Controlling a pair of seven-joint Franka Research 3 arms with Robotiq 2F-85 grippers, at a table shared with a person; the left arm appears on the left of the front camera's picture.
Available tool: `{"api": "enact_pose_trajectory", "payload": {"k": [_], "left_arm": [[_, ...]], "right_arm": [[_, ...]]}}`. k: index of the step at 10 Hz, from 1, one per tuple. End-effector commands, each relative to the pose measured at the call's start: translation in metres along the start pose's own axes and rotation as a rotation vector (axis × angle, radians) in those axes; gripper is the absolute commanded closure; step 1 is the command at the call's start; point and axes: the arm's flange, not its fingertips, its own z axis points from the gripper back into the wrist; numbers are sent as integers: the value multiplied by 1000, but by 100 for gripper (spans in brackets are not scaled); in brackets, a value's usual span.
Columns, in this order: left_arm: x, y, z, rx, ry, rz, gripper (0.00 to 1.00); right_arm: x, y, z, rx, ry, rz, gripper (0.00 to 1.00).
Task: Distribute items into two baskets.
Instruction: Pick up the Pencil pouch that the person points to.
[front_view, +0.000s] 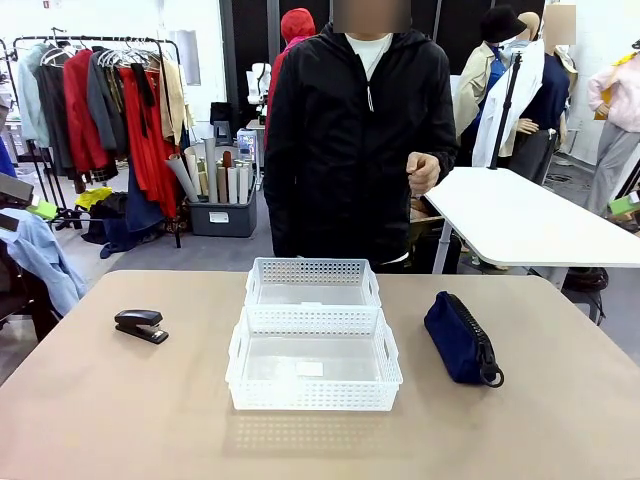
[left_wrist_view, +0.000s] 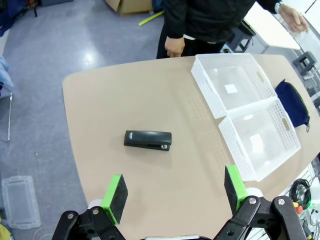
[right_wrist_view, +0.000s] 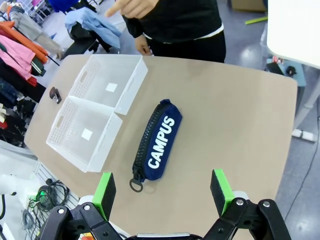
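Two green-padded left arm's fingers (left_wrist_view: 116, 195) are standing spread wide, gripping nothing and hovering above the beige surface (left_wrist_view: 110, 100). Between them, lower down on the surface, a small black desk stapler (left_wrist_view: 148, 140) is lying flat, clear of both pads. The right arm's fingers (right_wrist_view: 221, 190) are likewise standing spread and holding nothing, hanging over a navy blue soft fabric zip pouch (right_wrist_view: 160, 142) printed with "CAMPUS" in white; its zip ring is pointing toward the pads.

In the front view, the stapler (front_view: 141, 324) is sitting on the robot's left part of the surface (front_view: 120, 420) and the pouch (front_view: 458, 337) on the right part, each well apart from the baskets. The two white perforated plastic baskets are standing in the middle, touching end to end: the nearer basket (front_view: 240, 370), carrying a small white label, is lying on the robot's side, and the farther basket (front_view: 312, 265) is lying on the person's side. Nothing is lying inside either one.

A person in a black jacket (front_view: 360, 150) is standing at the far edge, holding one hand (front_view: 423, 172) raised at chest height.
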Motion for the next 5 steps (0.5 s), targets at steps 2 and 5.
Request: {"api": "enact_pose_trajectory", "payload": {"k": [2, 5], "left_arm": [[0, 0, 0, -5, 0, -3, 0], [0, 0, 0, -5, 0, -3, 0]], "right_arm": [[0, 0, -1, 12, -16, 2, 0], [0, 0, -1, 12, -16, 2, 0]]}}
